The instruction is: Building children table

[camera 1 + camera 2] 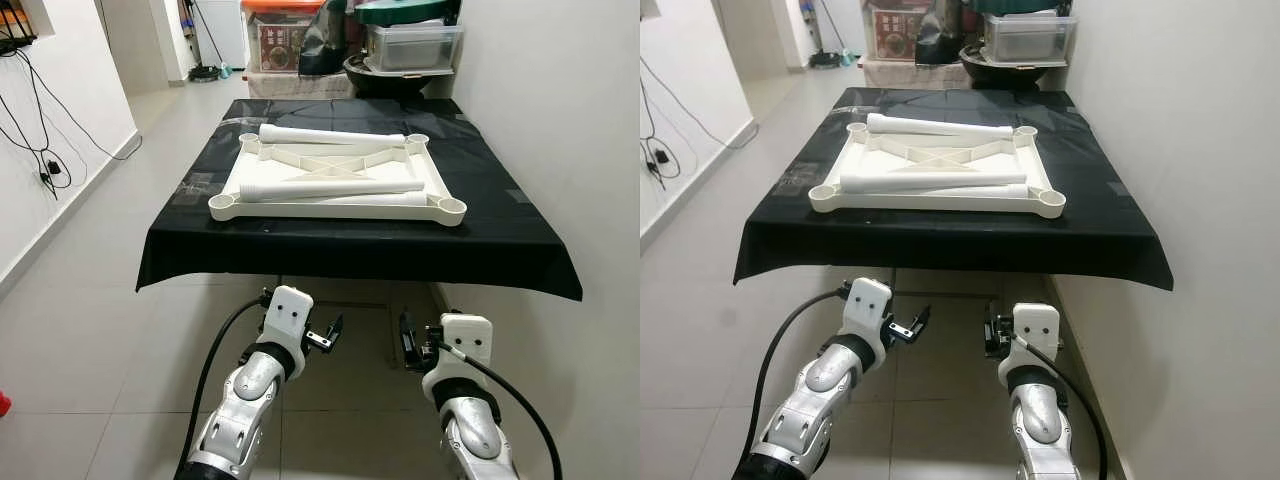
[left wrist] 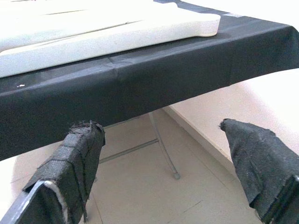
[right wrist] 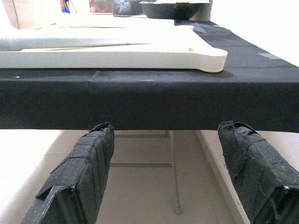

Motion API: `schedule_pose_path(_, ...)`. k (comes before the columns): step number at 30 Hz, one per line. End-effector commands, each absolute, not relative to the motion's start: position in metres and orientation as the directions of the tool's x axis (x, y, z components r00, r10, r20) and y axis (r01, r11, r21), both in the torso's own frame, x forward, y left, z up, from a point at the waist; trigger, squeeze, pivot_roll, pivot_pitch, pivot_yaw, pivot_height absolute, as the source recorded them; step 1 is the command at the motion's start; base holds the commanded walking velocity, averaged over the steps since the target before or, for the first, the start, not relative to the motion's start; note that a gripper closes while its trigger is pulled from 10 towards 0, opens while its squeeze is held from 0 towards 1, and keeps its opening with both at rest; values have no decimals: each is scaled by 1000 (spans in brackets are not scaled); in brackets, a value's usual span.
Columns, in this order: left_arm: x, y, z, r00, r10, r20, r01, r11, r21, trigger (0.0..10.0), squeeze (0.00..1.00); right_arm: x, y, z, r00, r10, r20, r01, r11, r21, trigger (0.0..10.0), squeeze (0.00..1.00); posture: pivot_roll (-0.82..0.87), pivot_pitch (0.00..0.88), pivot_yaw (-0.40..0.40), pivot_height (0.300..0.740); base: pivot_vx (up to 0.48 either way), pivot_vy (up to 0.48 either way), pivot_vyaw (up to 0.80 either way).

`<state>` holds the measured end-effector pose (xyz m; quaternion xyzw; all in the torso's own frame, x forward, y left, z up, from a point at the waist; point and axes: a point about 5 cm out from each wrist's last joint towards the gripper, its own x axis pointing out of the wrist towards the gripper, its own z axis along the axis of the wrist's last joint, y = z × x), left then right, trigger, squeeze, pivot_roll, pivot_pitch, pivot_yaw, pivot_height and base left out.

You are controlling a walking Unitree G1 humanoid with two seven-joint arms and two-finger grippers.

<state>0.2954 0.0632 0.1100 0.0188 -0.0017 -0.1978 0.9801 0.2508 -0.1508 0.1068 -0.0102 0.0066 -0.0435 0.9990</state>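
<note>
Assembly has not begun. The cream plastic tabletop frame [image 1: 338,205] lies underside-up on the black-draped worktop [image 1: 500,240], with loose cream tubular legs [image 1: 330,134] resting across it. The left pincer [image 1: 325,335] and right pincer [image 1: 407,345] are held in front of the worktop edge, fingers spread, empty. Next move: raise one pincer to grasp a leg.

Bright even light, sharp, overexposed wrist highlights

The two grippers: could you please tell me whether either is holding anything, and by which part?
Nothing is held. The left gripper and right gripper are both open and empty, in front of the near edge of the table; the tabletop frame and legs lie untouched.
</note>
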Motion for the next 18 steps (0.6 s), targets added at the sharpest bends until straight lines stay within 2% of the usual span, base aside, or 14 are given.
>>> schedule_pose_path(1,308,39,75,867,-416,-275,430,903,-13,10000,0,265,-141,69,963,-68,-261,82,996,44,10000,0,35,0,12,740,0,0,0)
schedule_pose_path(18,308,40,77,869,-416,-266,431,902,-2,10000,0,263,-143,74,968,-94,-232,105,994,37,10000,0,43,0,11,740,0,0,0)
